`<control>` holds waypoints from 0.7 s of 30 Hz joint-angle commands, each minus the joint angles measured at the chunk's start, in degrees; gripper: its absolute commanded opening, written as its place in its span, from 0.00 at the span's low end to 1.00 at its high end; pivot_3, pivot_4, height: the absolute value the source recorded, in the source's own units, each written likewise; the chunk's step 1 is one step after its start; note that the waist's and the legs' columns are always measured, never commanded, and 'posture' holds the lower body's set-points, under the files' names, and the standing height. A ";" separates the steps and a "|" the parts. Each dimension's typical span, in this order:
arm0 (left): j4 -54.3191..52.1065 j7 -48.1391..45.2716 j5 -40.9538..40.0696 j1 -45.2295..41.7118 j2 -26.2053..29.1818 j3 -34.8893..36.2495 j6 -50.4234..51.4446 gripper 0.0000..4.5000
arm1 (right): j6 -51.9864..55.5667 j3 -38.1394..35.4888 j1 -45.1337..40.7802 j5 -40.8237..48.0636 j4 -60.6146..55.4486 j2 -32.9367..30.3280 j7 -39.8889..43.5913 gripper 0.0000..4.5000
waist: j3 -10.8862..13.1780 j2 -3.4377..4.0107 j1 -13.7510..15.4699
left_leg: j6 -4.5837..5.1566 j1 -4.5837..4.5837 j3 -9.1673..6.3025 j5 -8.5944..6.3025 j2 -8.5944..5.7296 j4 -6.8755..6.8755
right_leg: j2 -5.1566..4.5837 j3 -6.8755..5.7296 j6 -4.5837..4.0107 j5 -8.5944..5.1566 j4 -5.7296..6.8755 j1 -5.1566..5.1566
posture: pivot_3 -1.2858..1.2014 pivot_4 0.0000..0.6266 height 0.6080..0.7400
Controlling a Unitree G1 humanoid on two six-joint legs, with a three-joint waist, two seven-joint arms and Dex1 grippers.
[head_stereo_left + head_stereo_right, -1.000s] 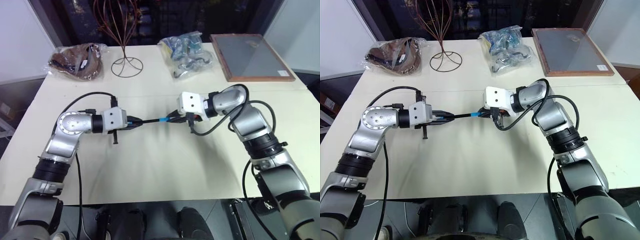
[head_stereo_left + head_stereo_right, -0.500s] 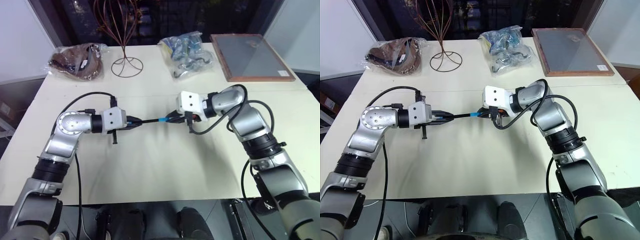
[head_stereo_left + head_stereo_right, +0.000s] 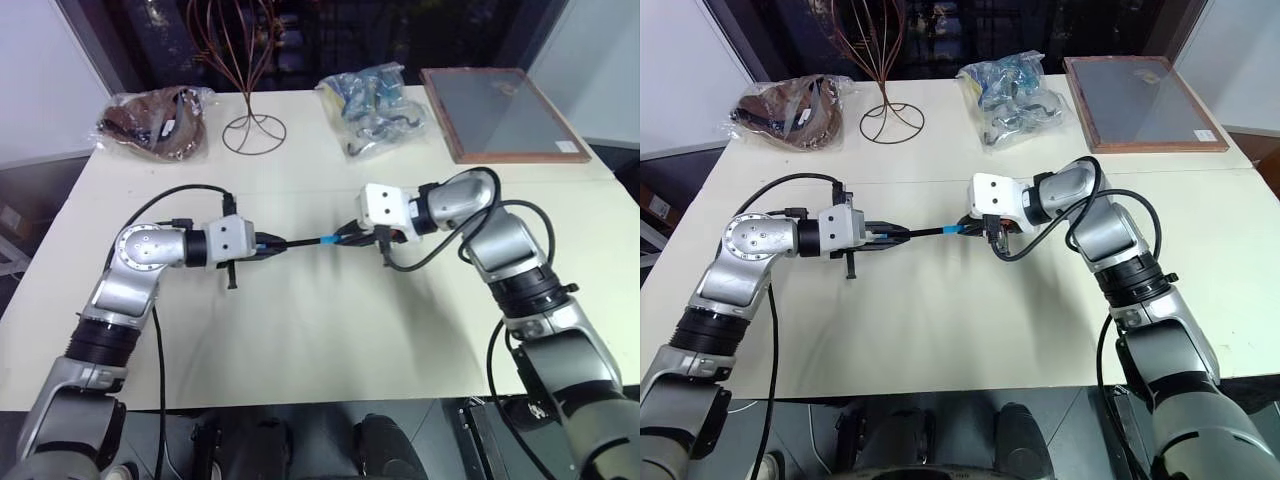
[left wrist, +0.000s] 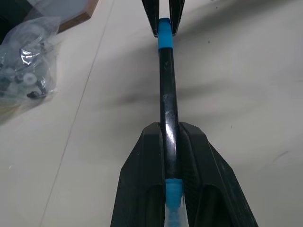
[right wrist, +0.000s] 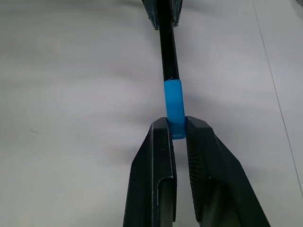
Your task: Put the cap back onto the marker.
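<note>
In the eye views, the thin black pen-like marker [image 3: 300, 241] bridged the left gripper [image 3: 262, 245] and right gripper [image 3: 345, 238] above the cream table [image 3: 300, 340], and nothing had visibly shifted from a second before. In the left wrist view the left gripper [image 4: 169, 125] was clenched on the marker's barrel, with the tiny light-blue plastic cap [image 4: 164, 35] seated on the far tip. In the right wrist view the right gripper [image 5: 177, 124] pinched only the cap's rear end, so the capping looked essentially done and release seemed next.
</note>
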 commanded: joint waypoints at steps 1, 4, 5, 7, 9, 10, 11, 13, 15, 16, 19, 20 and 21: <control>-1.74 0.66 -0.20 0.70 0.28 0.24 0.15 0.00 | -1.20 -1.33 -1.46 1.83 -1.40 -0.42 0.27 0.40 | 0.00 0.00 -0.03 | 0.00 0.00 0.00 0.00 0.00 0.00 | 0.00 0.00 0.00 0.00 0.00 0.00 | 0.52 0.24 1.00; -2.59 0.93 -0.49 1.49 0.80 0.65 0.66 0.00 | -1.52 -1.61 -1.45 2.10 -1.25 -1.54 0.61 0.72 | 0.00 0.00 -0.02 | 0.00 0.00 0.00 0.00 0.00 0.00 | 0.00 0.00 0.00 0.00 0.00 0.00 | 0.52 0.24 1.00; -2.91 0.99 -0.60 1.79 0.97 0.83 0.85 0.00 | -1.62 -1.76 -1.47 2.17 -1.22 -2.02 0.77 0.82 | 0.00 0.00 0.03 | 0.00 0.00 0.00 0.00 0.00 0.00 | 0.00 0.00 0.00 0.00 0.00 0.00 | 0.52 0.24 1.00; -3.84 1.28 -0.89 2.61 1.37 1.33 1.55 0.00 | -1.69 -2.48 -1.69 2.43 -0.84 -3.24 1.05 0.93 | 0.00 0.00 0.09 | 0.00 -0.01 -0.01 0.00 0.00 0.00 | 0.00 0.00 0.00 0.00 0.00 0.00 | 0.52 0.24 1.00; -4.75 1.68 -1.05 3.39 1.70 1.75 2.13 0.00 | -2.00 -3.11 -1.77 2.47 -0.38 -4.58 1.09 0.93 | 0.00 0.00 0.06 | 0.00 -0.01 -0.01 0.00 -0.01 0.00 | -0.02 0.00 0.00 0.00 -0.01 0.00 | 0.52 0.24 1.00; -5.30 2.02 -1.19 3.78 1.82 1.97 2.56 0.00 | -2.03 -3.45 -1.62 2.61 -0.53 -5.19 1.07 0.93 | 0.00 0.00 0.06 | 0.00 -0.01 0.00 0.00 -0.01 0.00 | -0.02 0.01 0.00 0.00 -0.01 0.00 | 0.52 0.24 1.00; -5.95 2.53 -1.39 4.20 1.89 2.29 3.24 0.00 | -1.71 -4.06 -1.35 2.74 -0.87 -5.75 0.46 0.93 | 0.00 0.00 0.06 | 0.00 -0.01 0.00 0.00 -0.01 -0.01 | -0.02 0.00 0.00 0.00 -0.01 0.00 | 0.52 0.24 1.00; -7.10 3.31 -1.80 4.81 1.94 2.76 4.52 0.00 | -1.31 -4.83 -0.80 3.06 -1.68 -6.46 -0.27 0.93 | 0.00 0.00 0.02 | 0.00 0.00 0.00 0.00 0.00 -0.01 | -0.01 0.00 0.00 0.00 -0.01 -0.01 | 0.52 0.24 1.00; -8.58 5.22 -2.24 5.59 1.85 3.69 7.38 0.00 | 0.77 -6.46 0.68 3.38 -3.72 -6.55 -2.98 0.93 | 0.00 0.00 0.02 | 0.00 -0.01 0.01 0.00 0.00 -0.02 | -0.01 0.00 0.00 0.00 -0.02 -0.01 | 0.52 0.24 1.00; -9.38 6.23 -2.56 6.01 1.72 4.23 9.02 0.00 | 1.69 -7.13 1.69 3.61 -5.07 -6.57 -4.16 0.93 | 0.00 0.00 0.02 | 0.00 -0.01 0.01 0.00 0.00 -0.02 | -0.01 0.00 0.00 0.00 -0.01 -0.01 | 0.52 0.24 1.00; -12.80 10.37 -3.79 7.48 1.01 6.34 15.63 0.00 | 5.55 -8.73 5.45 3.66 -10.20 -6.26 -8.30 0.93 | 0.00 0.00 0.06 | 0.00 -0.02 0.01 0.00 0.00 -0.01 | -0.01 0.00 0.00 0.00 0.01 0.00 | 0.52 0.24 1.00; -14.07 11.42 -4.50 8.00 0.81 6.97 17.86 0.00 | 6.84 -9.06 6.54 3.71 -11.79 -6.16 -9.43 0.93 | 0.00 0.00 0.08 | 0.00 -0.02 0.02 0.00 0.00 -0.01 | -0.01 0.01 0.00 0.00 0.03 -0.01 | 0.52 0.24 1.00; -15.89 12.87 -5.21 8.92 0.47 7.83 20.46 0.00 | 8.80 -9.49 8.33 4.12 -14.26 -6.00 -10.68 0.93 | 0.00 0.00 0.11 | 0.00 -0.04 0.02 0.00 0.00 -0.02 | -0.01 0.01 0.00 0.00 0.02 0.00 | 0.52 0.24 1.00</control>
